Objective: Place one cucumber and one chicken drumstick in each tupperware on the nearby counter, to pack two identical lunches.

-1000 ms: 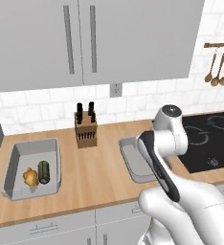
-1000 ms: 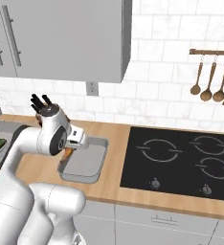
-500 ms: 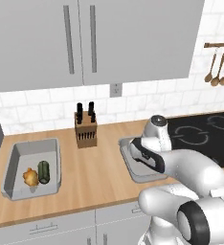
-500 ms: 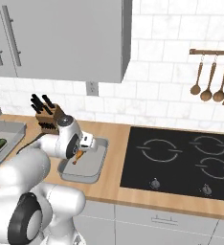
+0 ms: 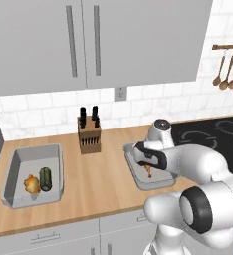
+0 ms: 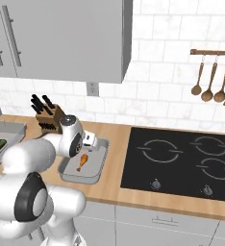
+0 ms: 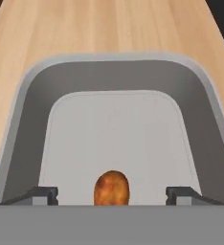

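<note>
The chicken drumstick [image 6: 81, 162] now lies on the floor of the nearer tupperware [image 6: 97, 166], the one just left of the black cooktop [image 6: 181, 166]. A second ago the arm was carrying the piece over that box with the jaws shut; half a second ago the hand had come down into it; now the jaws have sprung wide and the piece rests free. In the hand view the drumstick [image 7: 111, 188] sits midway between the two dark fingertips [image 7: 42, 194], with bare grey floor on either side of it, so nothing is pinched. The gripper [image 7: 111, 195] is spread wide and holds nothing. Whether a fingertip brushes the tupperware floor I cannot tell from this angle.

In the left base view the drumstick [image 5: 148, 170] shows just beneath the hand [image 5: 151, 157], inside the tupperware walls [image 5: 131, 167], bone end toward the bench's front edge.

For the task, that looks like one item delivered to this box. It appears to hold no cucumber yet, though the arm hides part of it.

Further out, the second tupperware [image 5: 14, 172] stands well apart at the far left of the bench [image 5: 96, 182], past the knife block [image 5: 89, 134]. It already holds a cucumber [image 5: 46, 179] and the other chicken drumstick [image 5: 32, 184], lying side by side, so that lunch looks complete. My judgement is that a cucumber for the nearer box is what remains.
</note>
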